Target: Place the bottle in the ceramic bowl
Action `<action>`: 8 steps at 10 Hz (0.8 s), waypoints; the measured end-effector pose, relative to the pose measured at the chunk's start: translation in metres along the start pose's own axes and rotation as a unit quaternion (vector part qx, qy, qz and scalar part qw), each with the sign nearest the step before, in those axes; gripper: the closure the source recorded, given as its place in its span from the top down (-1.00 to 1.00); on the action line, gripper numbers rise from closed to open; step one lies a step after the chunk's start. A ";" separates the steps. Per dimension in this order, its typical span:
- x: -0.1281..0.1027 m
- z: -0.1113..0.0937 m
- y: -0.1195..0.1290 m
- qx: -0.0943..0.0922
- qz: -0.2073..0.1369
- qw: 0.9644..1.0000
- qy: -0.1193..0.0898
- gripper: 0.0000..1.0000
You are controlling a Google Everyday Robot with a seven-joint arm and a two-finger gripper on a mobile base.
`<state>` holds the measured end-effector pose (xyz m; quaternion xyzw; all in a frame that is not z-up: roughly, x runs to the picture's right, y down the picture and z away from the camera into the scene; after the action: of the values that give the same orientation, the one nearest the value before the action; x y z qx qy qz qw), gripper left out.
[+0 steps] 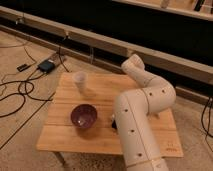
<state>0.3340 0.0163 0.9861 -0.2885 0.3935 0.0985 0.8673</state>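
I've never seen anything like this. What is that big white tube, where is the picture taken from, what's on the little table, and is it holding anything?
The thick cream tube is the robot's arm, jointed and folded at an elbow above a low wooden table. The single camera looks down past that arm from close by; exactly where it is mounted isn't known. On the table stand a small whitish bottle, upright near the far left edge, and a dark purple ceramic bowl nearer the camera, apart from it. The gripper, the two fingers that grasp, is out of sight behind the arm. Both things sit free, so nothing appears held. A black box lies on the floor beyond.
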 end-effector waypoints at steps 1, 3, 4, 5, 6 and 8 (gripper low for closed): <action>0.000 0.002 -0.001 -0.001 0.002 1.000 0.000 0.12; 0.001 0.004 -0.001 -0.007 0.009 1.000 -0.003 -0.31; 0.002 0.004 0.000 -0.012 0.014 1.000 -0.004 -0.52; 0.004 0.005 0.001 -0.016 0.020 1.000 -0.004 -0.71; 0.007 0.005 0.003 -0.022 0.029 0.999 -0.004 -0.93; 0.013 0.004 0.004 -0.031 0.043 0.999 -0.003 -1.00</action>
<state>0.3434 0.0213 0.9772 -0.2973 0.3999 0.1487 0.8541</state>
